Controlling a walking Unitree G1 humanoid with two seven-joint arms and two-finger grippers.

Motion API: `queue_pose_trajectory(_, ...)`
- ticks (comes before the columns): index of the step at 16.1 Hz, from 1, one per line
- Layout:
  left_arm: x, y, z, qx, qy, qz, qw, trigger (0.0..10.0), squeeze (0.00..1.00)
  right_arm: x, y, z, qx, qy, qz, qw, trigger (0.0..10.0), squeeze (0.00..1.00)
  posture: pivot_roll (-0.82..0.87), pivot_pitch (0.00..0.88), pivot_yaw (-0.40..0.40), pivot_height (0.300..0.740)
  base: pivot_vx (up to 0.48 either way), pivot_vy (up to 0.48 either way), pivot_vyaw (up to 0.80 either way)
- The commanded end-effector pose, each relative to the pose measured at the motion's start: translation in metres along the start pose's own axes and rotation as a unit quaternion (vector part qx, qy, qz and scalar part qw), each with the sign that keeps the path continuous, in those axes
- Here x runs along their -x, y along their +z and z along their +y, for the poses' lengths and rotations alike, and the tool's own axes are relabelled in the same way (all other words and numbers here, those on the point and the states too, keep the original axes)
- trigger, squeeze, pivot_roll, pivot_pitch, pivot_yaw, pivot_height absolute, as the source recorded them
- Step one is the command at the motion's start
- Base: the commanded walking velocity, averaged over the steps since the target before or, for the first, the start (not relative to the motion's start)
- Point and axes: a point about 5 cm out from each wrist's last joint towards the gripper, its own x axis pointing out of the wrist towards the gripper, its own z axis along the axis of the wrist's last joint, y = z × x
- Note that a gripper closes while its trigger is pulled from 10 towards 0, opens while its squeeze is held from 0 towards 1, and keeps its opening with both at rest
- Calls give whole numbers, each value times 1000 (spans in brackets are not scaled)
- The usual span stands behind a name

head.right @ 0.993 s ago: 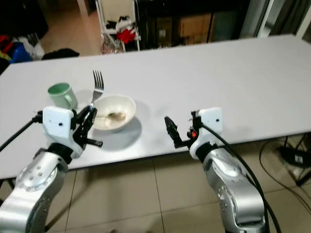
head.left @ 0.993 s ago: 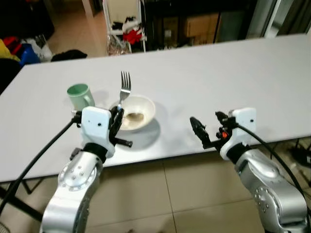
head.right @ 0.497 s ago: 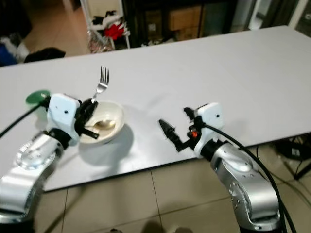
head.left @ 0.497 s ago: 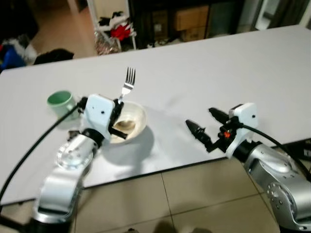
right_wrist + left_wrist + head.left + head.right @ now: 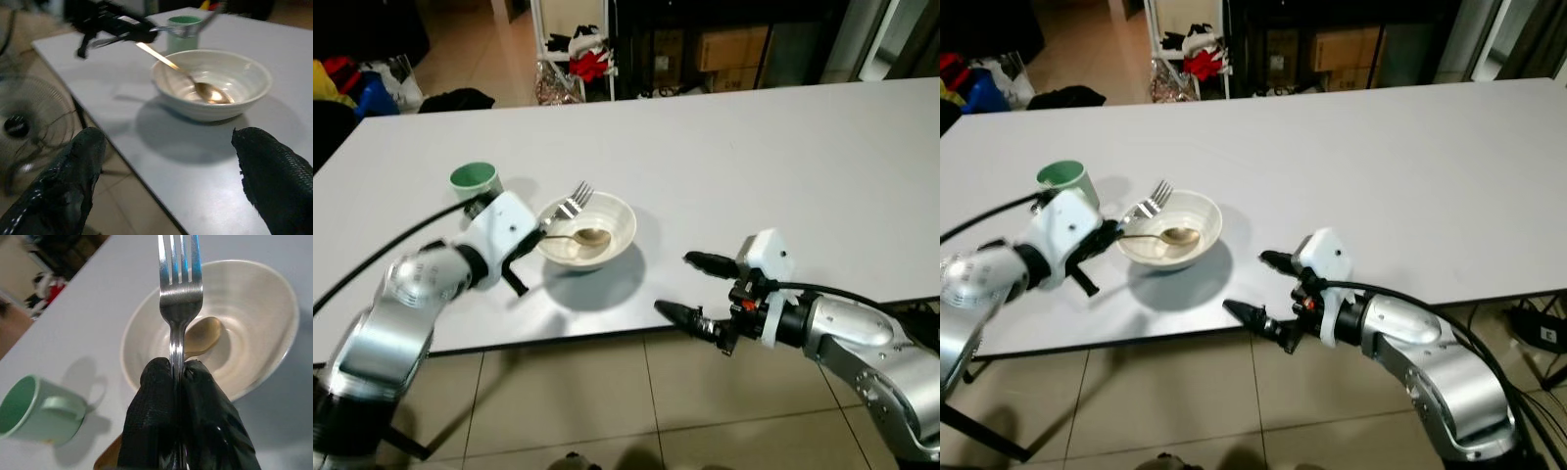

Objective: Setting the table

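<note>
Head views: the left gripper [image 5: 540,238] holds a fork [image 5: 570,203] low over the white bench [image 5: 754,157], tines toward the cream bowl [image 5: 607,220], likely to lay it inside. A gold spoon [image 5: 578,237] rests in the bowl; a green mug [image 5: 474,180] stands just beside.

Left wrist view: the fingers [image 5: 151,431] are clamped together on the fork's handle.

Right wrist view: the right gripper [image 5: 1268,294] waits at the bench edge, fingers [image 5: 274,171] wide apart, holding nothing.
</note>
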Motion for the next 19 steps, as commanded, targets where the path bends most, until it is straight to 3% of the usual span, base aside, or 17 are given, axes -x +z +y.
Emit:
queue_pose_trajectory(1, -6, 4, 3, -27, -27, 4, 999, 10000, 0, 0, 1, 0, 6, 18, 10, 1000, 10000, 0, -45, 32, 68, 740, 0, 0, 0)
queue_pose_trajectory(5, -33, 9, 7, -63, -121, 36, 990, 10000, 0, 2, 1, 2, 11, 46, 24, 999, 10000, 0, -59, 41, 75, 740, 0, 0, 0)
queue_pose_trajectory(9, -52, 9, 19, -88, -158, 72, 981, 10000, 0, 6, -1, 7, 9, 65, 36, 997, 10000, 0, -68, 48, 87, 740, 0, 0, 0)
queue_pose_trajectory(12, -58, 7, 22, -89, -176, 89, 976, 10000, 0, 7, -1, 9, 5, 74, 37, 997, 10000, 0, -69, 49, 91, 740, 0, 0, 0)
queue_pose_trajectory(13, -58, 7, 24, -90, -185, 93, 974, 10000, 318, 7, -2, 10, 5, 78, 36, 996, 10000, 0, -69, 49, 91, 740, 0, 0, 0)
queue_pose_trajectory(14, -57, 8, 25, -91, -187, 94, 974, 10000, 922, 7, -2, 10, 4, 78, 35, 996, 10000, 0, -69, 49, 91, 740, 0, 0, 0)
queue_pose_trajectory(15, -57, 8, 27, -94, -191, 96, 972, 10000, 1000, 6, -1, 10, 5, 78, 33, 996, 10000, 0, -65, 49, 89, 740, 0, 0, 0)
queue_pose_trajectory(19, -52, 12, 33, -110, -208, 96, 967, 10000, 1000, 6, -1, 11, 6, 81, 30, 996, 10000, 0, -64, 50, 88, 740, 0, 0, 0)
